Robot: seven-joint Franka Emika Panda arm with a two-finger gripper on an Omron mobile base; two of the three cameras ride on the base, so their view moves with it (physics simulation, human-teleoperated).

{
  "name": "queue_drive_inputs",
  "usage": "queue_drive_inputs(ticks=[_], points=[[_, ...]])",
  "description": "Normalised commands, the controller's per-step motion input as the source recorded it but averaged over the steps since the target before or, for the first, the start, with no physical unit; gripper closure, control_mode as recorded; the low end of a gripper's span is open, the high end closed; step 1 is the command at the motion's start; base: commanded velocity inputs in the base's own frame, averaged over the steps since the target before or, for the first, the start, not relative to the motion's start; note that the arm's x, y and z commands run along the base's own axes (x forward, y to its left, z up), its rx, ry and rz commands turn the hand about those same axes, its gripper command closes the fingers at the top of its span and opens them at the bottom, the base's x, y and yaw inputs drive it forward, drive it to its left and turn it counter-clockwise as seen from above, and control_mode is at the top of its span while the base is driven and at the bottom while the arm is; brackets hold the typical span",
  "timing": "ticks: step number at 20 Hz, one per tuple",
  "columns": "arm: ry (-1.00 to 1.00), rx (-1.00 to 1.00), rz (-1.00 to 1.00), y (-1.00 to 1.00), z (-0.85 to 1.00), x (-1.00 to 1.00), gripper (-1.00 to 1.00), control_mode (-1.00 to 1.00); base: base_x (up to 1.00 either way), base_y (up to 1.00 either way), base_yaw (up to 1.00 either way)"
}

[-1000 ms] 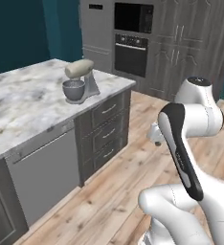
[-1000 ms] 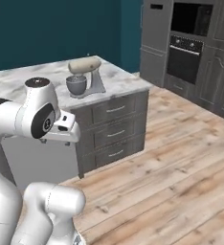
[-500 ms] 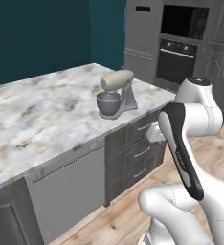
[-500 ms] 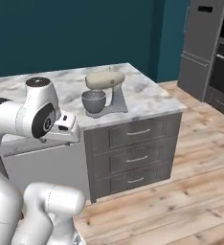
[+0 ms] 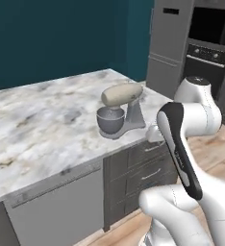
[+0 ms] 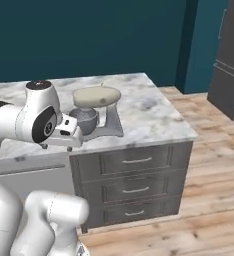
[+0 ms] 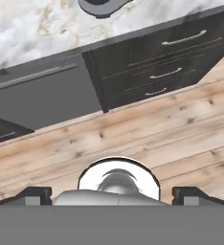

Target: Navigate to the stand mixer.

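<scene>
The stand mixer [image 5: 120,111] has a rounded beige head, a grey stand and a grey metal bowl. It stands near the front right corner of the marble island counter [image 5: 42,125], straight ahead in both base views. In the right base view the stand mixer [image 6: 95,111] sits just behind my folded arm. In the hand view its grey base [image 7: 102,5] shows at the top edge. My gripper [image 7: 113,196] is open with nothing in it and points down at the wood floor, its dark fingertips [image 7: 35,195] set wide apart. The hand [image 6: 64,132] hangs in front of the counter edge.
Below the counter are dark grey drawers [image 6: 134,187] and a grey dishwasher panel [image 5: 56,211]. A built-in oven [image 5: 206,57] and tall grey cabinets [image 5: 169,43] stand at the back right. A teal wall runs behind the island. Wood floor [image 6: 214,200] lies open to the right.
The whole picture has shifted, so the camera has moved with the base. The island and mixer now sit nearer and more central. My arm keeps the same folded pose.
</scene>
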Motion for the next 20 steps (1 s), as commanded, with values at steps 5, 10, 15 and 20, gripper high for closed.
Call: queue_drive_inputs(ticks=[5,10,15,20], points=[[0.00,0.00,0.00,0.00,0.00,0.00,-1.00,1.00,0.49,-0.61,0.30],[0.00,0.00,0.00,0.00,0.00,0.00,-1.00,1.00,0.57,-0.17,0.41],[0.00,0.00,0.00,0.00,0.00,0.00,-1.00,1.00,0.56,-0.14,0.41],[0.00,0.00,0.00,0.00,0.00,0.00,-1.00,1.00,0.35,-0.52,0.30]])
